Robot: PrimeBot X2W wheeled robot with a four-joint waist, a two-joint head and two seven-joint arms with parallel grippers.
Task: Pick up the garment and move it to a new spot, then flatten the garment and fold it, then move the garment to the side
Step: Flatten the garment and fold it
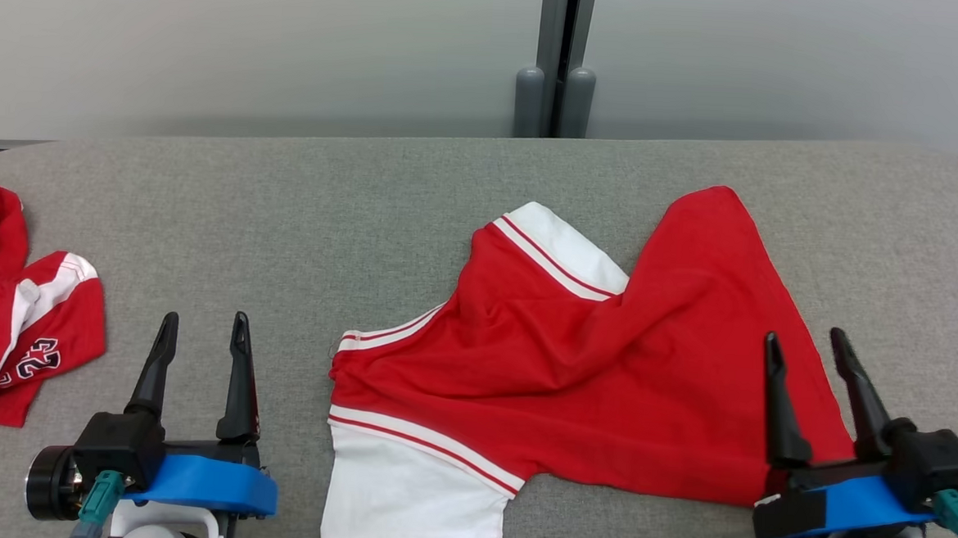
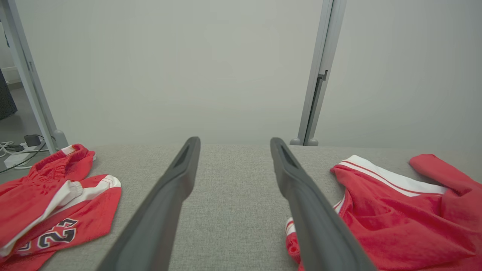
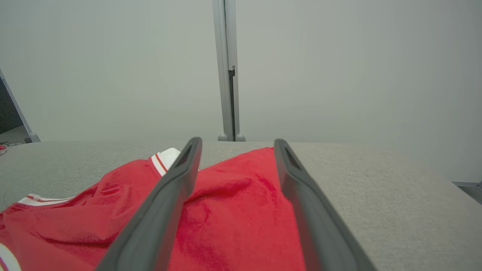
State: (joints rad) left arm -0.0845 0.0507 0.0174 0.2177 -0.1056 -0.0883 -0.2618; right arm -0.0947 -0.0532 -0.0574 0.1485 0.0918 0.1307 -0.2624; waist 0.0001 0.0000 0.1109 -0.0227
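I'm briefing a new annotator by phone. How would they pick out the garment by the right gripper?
On the grey table, look from the middle toward the right. The spread red garment with plain white striped-edged panels lies there; the crumpled garment far left bears a 23.

- Bare table (image 1: 300,235) lay open between the shorts (image 1: 9,318) and the garment (image 1: 589,365); my left gripper (image 1: 202,320), spread wide, stood over it with room on both sides.
- The garment covered the table under my right gripper (image 1: 807,344).
- Beyond the garment, a bare strip ended at the wall (image 1: 212,42) and post (image 1: 557,60).
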